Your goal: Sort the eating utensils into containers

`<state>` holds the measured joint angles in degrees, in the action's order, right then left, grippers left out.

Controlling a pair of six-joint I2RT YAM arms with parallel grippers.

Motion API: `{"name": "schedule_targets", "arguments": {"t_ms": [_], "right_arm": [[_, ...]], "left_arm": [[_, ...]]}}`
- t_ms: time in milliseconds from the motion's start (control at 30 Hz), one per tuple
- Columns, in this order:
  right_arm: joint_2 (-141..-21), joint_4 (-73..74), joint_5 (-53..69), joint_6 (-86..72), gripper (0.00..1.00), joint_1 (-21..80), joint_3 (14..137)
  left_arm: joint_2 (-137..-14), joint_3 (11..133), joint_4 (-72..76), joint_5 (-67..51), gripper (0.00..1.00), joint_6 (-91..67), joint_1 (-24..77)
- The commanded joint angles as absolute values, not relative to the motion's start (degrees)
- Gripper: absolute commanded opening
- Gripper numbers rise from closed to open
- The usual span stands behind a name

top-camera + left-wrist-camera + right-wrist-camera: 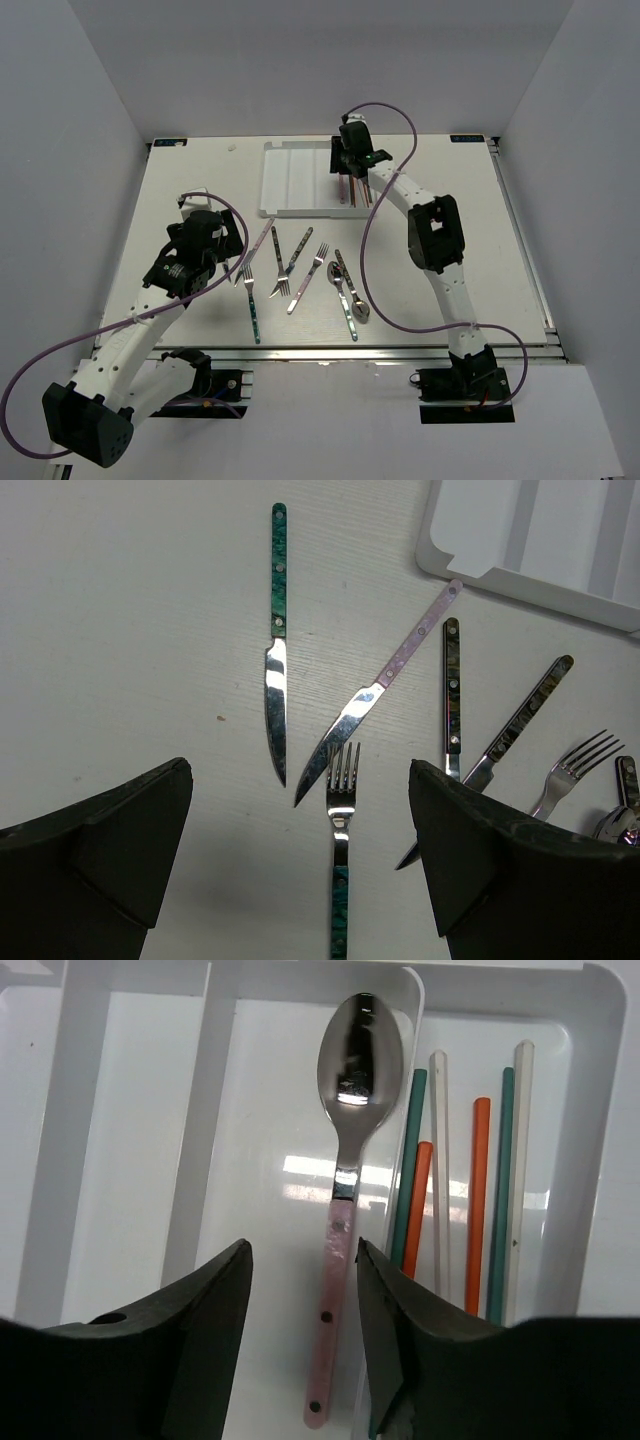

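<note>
The pink-handled spoon (343, 1190) lies lengthwise in the tray (590, 1110) slot beside the chopsticks (478, 1210), handle toward me between my right gripper (303, 1260)'s parted jaws. My left gripper (298, 820), spread wide and empty, hovers nearer the teal-handled fork (341, 830).

No text, label, brand or number can be read in any view. The teal-handled knife (277, 630) shows only rivets and a marbled pattern, as does the pink-handled spoon (340, 1210). The white tray (290, 180) bears no legible marking.
</note>
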<state>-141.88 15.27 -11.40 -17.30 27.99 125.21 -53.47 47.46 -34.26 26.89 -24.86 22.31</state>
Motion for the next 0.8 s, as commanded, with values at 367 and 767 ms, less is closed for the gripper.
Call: {"name": "schedule_targets", "arguments": {"t_ms": [367, 767], "right_arm": [[-99.2, 17.5, -15.3, -20.2, 0.88, 38.7, 79.9], [-85.3, 21.0, -20.2, -30.8, 0.53, 59.5, 56.2]], "left_arm": [[-52.6, 47.6, -33.8, 27.3, 0.98, -24.5, 22.3], [-52.6, 47.7, -34.5, 28.9, 0.98, -24.9, 22.3]]}}
